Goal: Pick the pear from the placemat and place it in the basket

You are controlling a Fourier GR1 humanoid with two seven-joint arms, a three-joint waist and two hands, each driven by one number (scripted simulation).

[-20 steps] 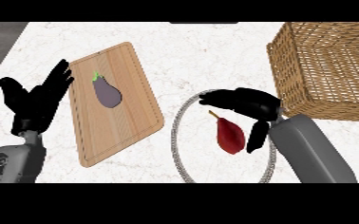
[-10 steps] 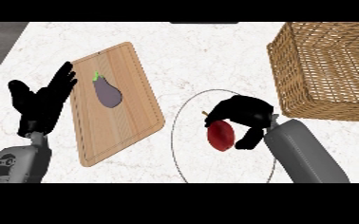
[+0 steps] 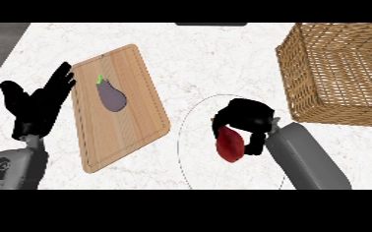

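Fingers of the right hand (image 3: 247, 118) are curled round the dark red pear (image 3: 230, 145), which shows below and to the left of the palm, its lower end sticking out past the black fingers. Pear and hand sit inside the thin oval outline of the placemat (image 3: 190, 115), a pale mat nearly the same colour as the marbled bench (image 3: 189, 49). Whether the pear touches the mat or is just above it cannot be told from this view. The grey right forearm runs down toward the lower right edge.

Up and to the right stands the wicker basket (image 3: 320, 86), apart from the hand, its near corner close to the mat's upper right rim; its far side is cut off by the view's edge.

To the left of the mat lies a wooden board (image 3: 138, 132), set at a slant, with a purple eggplant (image 3: 111, 96) lying on its upper half, green stem pointing up.

At the left edge the left hand (image 3: 36, 105) rests released, fingers straight and pointing up, just beside the board's left edge.
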